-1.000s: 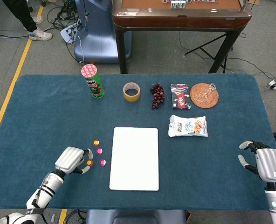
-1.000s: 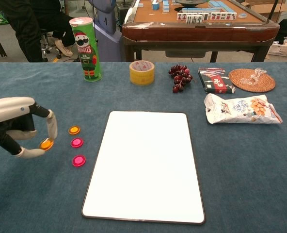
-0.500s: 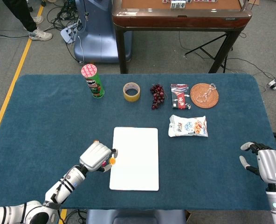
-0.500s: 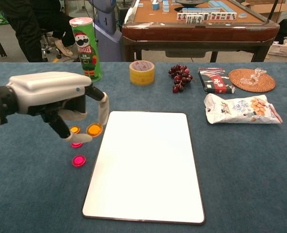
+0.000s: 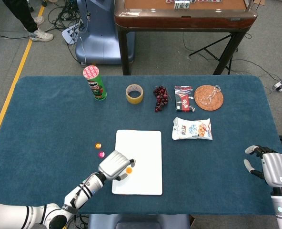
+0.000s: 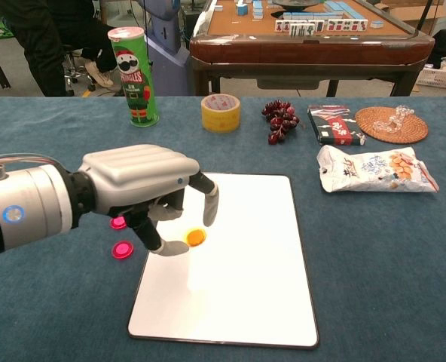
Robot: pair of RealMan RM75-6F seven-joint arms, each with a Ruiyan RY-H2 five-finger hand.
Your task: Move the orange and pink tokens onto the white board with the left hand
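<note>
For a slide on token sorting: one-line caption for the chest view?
Left hand over the white board, an orange token held between its fingertips; two pink tokens wait on the cloth.

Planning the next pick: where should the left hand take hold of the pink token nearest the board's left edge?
Pinch the pink token across its thin rim, descending from above; it lies flat on the cloth, so probably only its edges offer purchase.

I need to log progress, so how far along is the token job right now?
Nothing is fully placed yet. The left hand has one orange token over the white board, between its fingers. Left on the cloth: another orange token and two pink tokens, one nearer, one partly hidden.
</note>
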